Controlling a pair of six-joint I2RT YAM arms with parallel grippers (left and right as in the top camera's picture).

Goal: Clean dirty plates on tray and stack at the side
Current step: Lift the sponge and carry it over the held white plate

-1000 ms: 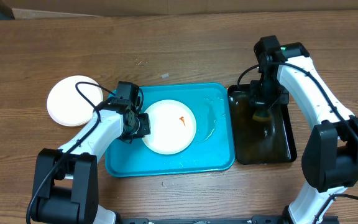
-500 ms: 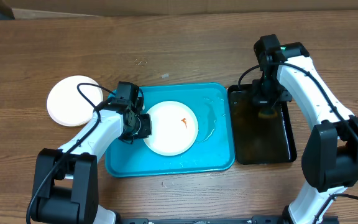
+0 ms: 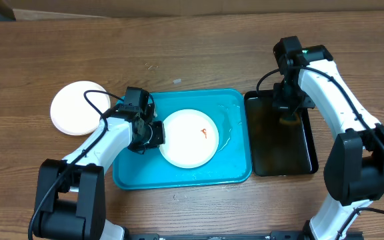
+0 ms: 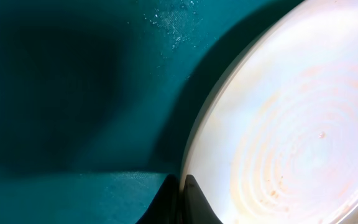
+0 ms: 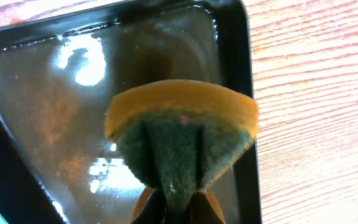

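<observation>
A white plate (image 3: 189,138) with a small red smear (image 3: 205,131) lies in the turquoise tray (image 3: 232,170). My left gripper (image 3: 157,134) is shut on the plate's left rim; the left wrist view shows the jaws (image 4: 180,202) pinching the rim of the plate (image 4: 291,137). Another white plate (image 3: 77,107) lies on the table left of the tray. My right gripper (image 3: 287,115) is shut on a yellow and green sponge (image 5: 182,130) held above the black tray (image 5: 42,124). A third plate is not in view.
The black tray (image 3: 282,157) holds dark liquid and stands right of the turquoise tray. Water drops lie on the turquoise tray's right part (image 3: 227,130). Bare wooden table (image 3: 179,47) lies behind both trays.
The plate in the tray has slid slightly right with my left gripper on its rim. My right gripper has kept the sponge above the black tray's liquid and moved it back.
</observation>
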